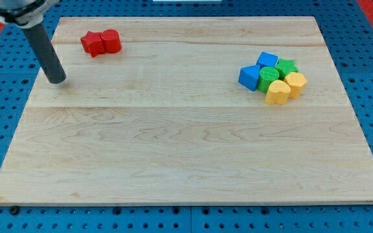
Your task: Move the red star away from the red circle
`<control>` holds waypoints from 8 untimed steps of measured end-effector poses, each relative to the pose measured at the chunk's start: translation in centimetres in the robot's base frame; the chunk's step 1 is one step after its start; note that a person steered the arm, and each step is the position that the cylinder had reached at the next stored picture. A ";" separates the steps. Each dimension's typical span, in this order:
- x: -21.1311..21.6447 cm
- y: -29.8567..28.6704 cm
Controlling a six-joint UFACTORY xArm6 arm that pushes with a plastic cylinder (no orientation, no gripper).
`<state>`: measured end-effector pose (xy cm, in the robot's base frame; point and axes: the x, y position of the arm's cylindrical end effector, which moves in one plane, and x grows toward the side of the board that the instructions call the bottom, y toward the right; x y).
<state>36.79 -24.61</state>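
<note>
Red star [94, 44] lies touching the red circle [111, 41] on its view-left side, at the wooden surface [173, 142] top-left; my tip [57, 79], holding nothing, stands apart below-left of the star, likely for a leftward push.

Bright, even light falls from above on the wooden tabletop [186, 129], with soft, short shadows under the blocks, no harsh glare, and slight blur toward its far corners.
</note>
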 end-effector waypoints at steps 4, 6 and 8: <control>-6.9 -3.5; -14.3 0.0; -11.1 3.9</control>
<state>25.65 -20.69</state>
